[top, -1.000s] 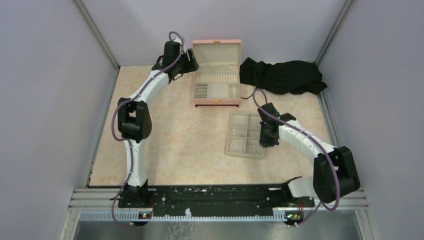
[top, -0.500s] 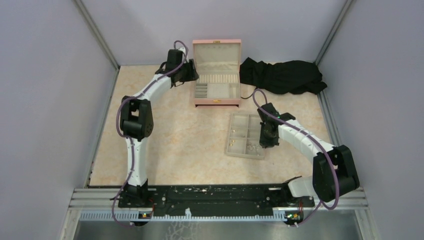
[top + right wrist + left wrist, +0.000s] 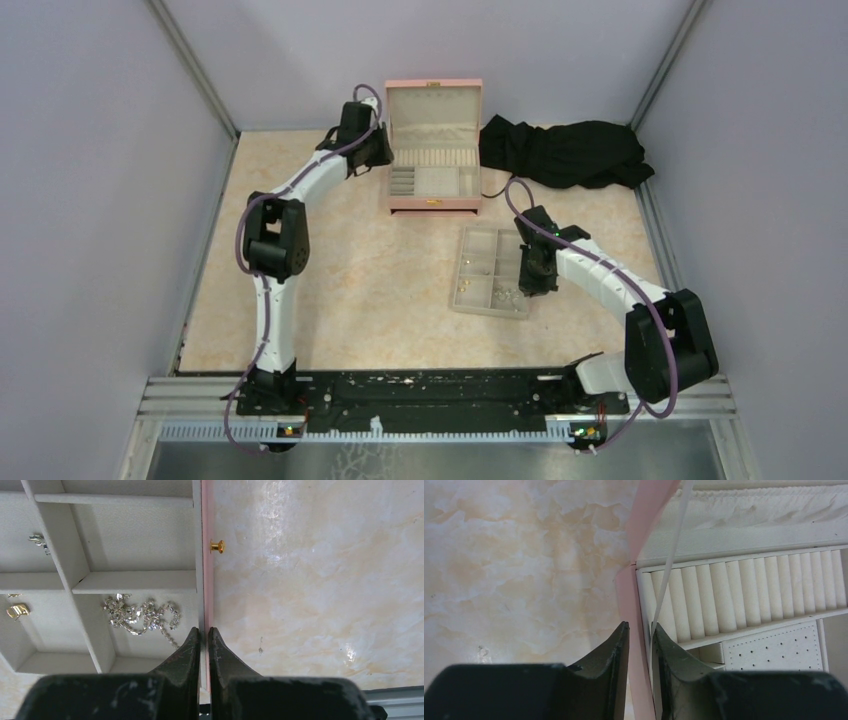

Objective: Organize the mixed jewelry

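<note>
The mixed jewelry lies in the beige six-compartment tray (image 3: 458, 276): a silvery chain (image 3: 142, 616), a gold piece (image 3: 17, 611) and a small pale piece (image 3: 37, 539); from above they are specks (image 3: 505, 294). My right gripper (image 3: 533, 285) is shut on the tray's right wall, a pink strip with a gold knob (image 3: 216, 545); in the wrist view its jaws (image 3: 204, 629) pinch that wall. My left gripper (image 3: 384, 158) straddles the open pink box's (image 3: 434, 204) left wall (image 3: 624, 582), jaws (image 3: 640, 625) closing on it, one finger outside, one inside by the cream ring rolls (image 3: 744, 595).
A black cloth (image 3: 565, 152) lies at the back right beside the box. The box lid (image 3: 434, 102) stands upright. Grey walls close in the marble-patterned table (image 3: 340, 280) on three sides.
My left arm has swung toward the pink box, and its gripper has come down onto the box's left wall. The right arm and the tray have not moved.
</note>
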### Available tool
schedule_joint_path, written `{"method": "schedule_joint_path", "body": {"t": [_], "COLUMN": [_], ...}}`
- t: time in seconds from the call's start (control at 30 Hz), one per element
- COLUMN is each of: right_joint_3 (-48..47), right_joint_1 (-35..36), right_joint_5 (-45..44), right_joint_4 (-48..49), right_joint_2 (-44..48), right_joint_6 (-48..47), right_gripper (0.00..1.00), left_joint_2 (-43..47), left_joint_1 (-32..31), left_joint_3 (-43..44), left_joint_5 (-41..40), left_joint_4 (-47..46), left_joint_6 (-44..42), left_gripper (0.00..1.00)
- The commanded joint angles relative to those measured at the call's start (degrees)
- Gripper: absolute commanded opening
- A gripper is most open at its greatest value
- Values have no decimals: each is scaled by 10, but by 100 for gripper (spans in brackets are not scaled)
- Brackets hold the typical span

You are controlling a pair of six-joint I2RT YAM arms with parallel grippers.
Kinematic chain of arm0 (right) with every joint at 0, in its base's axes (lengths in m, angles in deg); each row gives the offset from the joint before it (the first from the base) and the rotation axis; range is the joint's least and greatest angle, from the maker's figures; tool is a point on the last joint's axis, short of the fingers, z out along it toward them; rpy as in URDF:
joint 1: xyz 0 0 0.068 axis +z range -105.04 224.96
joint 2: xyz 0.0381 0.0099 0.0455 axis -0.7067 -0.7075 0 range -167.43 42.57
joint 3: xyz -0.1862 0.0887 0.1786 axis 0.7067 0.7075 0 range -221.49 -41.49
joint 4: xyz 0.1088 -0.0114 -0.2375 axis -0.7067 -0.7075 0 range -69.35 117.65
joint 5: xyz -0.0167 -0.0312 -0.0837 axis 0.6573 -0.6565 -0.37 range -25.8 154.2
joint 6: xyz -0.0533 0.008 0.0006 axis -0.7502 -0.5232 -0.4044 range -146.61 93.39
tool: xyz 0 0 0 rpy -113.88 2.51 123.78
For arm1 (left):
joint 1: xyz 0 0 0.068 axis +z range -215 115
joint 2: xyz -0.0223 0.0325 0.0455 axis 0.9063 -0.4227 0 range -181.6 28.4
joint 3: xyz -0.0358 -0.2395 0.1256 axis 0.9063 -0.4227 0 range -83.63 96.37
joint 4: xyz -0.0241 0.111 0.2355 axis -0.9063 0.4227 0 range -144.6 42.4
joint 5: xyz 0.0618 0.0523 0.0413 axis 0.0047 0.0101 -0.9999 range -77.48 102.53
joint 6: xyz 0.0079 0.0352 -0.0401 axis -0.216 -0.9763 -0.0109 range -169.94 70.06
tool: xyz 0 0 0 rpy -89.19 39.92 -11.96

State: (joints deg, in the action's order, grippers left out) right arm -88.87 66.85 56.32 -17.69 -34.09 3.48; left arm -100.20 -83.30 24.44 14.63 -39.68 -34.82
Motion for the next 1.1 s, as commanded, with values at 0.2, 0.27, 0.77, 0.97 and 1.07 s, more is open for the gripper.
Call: {"method": "schedule_joint_path", "body": {"t": [0.2,0.27,0.77,0.97,1.07], "right_joint_3": [-22,-21,-28,-30,-28], "right_joint_1": [-3,-3,-3,-3,-4], "right_joint_5": [3,4,-13,-38,-43], "right_joint_4": [14,13,8,14,16], "right_joint_2": [9,10,37,42,46], "right_joint_6": [5,5,24,59,78], "right_gripper": [0,0,0,0,0], "left_joint_2": [-16,-17,108,215,266], "left_joint_1": [-21,-24,-23,-23,-25], "left_joint_3": [4,5,-138,-283,-343], "left_joint_5": [-35,-37,-199,-253,-249], "left_joint_4": [-6,-4,-2,36,71], "left_joint_6": [-27,-28,42,150,236], "left_gripper": [24,20,0,0,0]}}
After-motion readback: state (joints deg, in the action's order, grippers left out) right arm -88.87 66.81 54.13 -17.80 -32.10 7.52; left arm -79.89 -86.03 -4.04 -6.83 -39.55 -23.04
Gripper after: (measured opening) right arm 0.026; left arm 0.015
